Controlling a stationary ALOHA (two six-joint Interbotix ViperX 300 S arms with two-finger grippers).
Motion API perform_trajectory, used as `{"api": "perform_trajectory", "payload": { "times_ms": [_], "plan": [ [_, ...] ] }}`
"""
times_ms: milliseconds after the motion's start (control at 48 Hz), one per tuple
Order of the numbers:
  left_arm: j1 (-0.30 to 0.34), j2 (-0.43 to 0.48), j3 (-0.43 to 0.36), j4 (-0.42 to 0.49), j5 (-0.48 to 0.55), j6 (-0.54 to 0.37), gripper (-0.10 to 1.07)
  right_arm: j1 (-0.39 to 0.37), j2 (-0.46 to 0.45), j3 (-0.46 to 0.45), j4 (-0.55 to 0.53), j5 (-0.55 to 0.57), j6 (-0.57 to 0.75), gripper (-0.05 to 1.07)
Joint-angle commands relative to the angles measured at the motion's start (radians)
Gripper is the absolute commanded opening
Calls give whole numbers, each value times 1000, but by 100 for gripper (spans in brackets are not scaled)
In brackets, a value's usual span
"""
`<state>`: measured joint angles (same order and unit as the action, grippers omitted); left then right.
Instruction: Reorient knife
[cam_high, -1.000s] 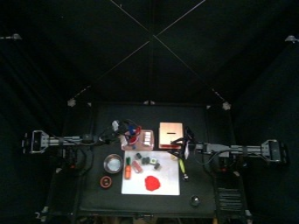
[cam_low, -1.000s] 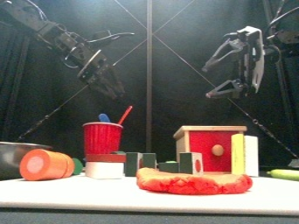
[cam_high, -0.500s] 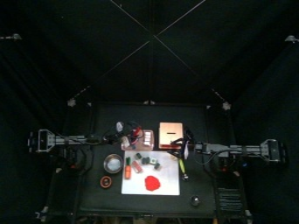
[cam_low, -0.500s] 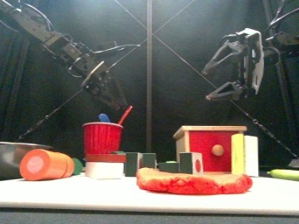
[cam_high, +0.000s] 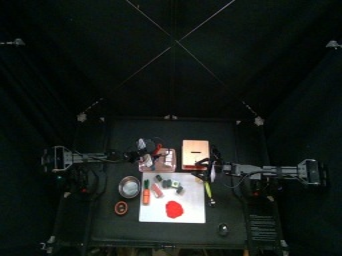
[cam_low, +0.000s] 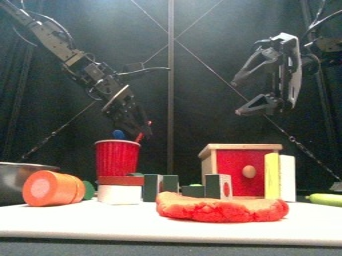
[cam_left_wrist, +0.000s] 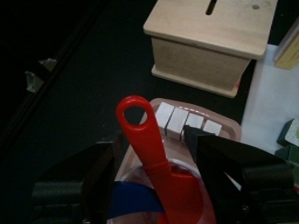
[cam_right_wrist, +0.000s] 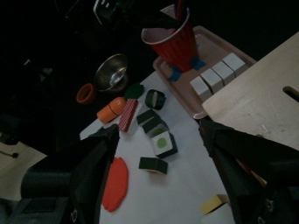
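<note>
At the left of the bench (cam_high: 100, 190), the left gripper (cam_low: 130, 108) is hovering just above a red plastic cup (cam_low: 116, 157). Its jaws are standing wide on either side of a red looped utensil handle (cam_left_wrist: 143, 144) that is sticking up out of the cup, without closing on it. Further right, a white rectangular board (cam_high: 178, 198) is carrying a flat red round piece (cam_high: 174, 209). The small knife with the bright yellow handle (cam_high: 205, 183) is lying at the board's right edge, near a pale wooden box (cam_high: 198, 150). Its long axis seems to be running roughly near-to-far, though it is too small to say exactly. At the right, the right gripper (cam_low: 267, 85) is hanging high with jaws spread wide and empty, just behind the knife. I judge this the nearer arm, needing mostly to descend. The top view is showing the knife clearly. The front view is showing its handle at the right edge, and the left wrist view is showing cup, handle and box.
</note>
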<state>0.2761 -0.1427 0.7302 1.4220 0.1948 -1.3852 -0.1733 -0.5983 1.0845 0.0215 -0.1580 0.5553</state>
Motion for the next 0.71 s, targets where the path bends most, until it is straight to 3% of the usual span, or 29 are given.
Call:
{"api": "perform_trajectory", "payload": {
  "times_ms": [0,271,688],
  "plan": [
    [3,-5,-26,6,-2,2,86,2,-3,-57,0,-9,-2,102],
    [3,-11,-25,0,-2,3,70,2,-3,-58,0,-9,-2,102],
    [5,-127,-6,6,8,6,67,0,-3,-57,0,-8,-2,102]
  ]
}}
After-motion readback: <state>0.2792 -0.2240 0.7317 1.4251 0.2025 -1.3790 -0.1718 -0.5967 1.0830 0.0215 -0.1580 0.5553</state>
